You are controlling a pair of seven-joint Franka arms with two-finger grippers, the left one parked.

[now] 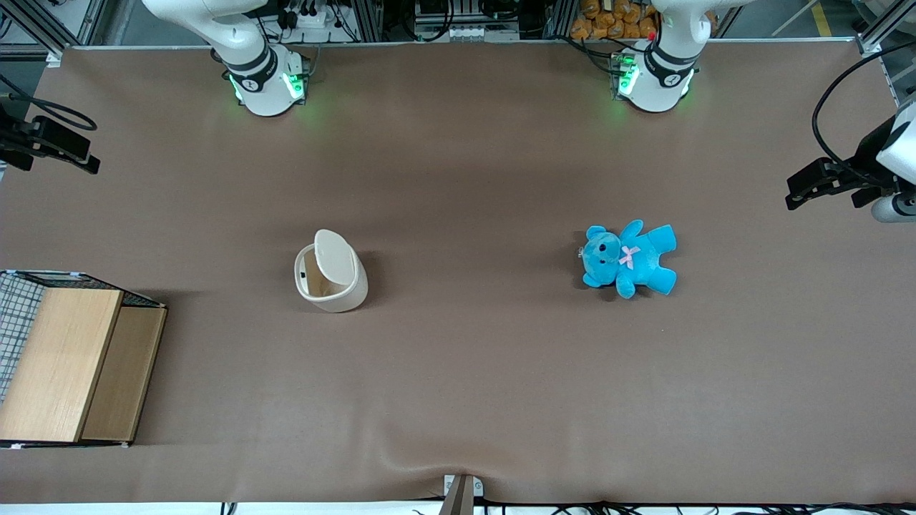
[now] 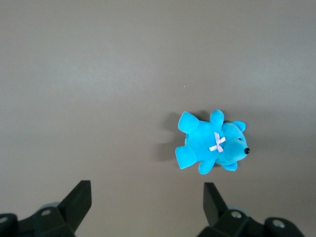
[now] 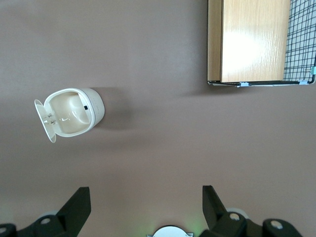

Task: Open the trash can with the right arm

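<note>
Cream plastic, the trash can [image 1: 330, 279] looks light, rigid and easy to tip; its hinged lid [image 1: 336, 257] stands raised mid-worktop [image 1: 472, 372]. Its free edge seems the best purchase. At the working arm's end, the pincer [image 3: 146, 205] hangs high, fingers spread, empty.

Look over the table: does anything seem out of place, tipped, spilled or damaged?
Nothing stands out. The trash can stands upright with its lid raised, the teddy lies flat, and the gripper hangs open above bare table.
</note>
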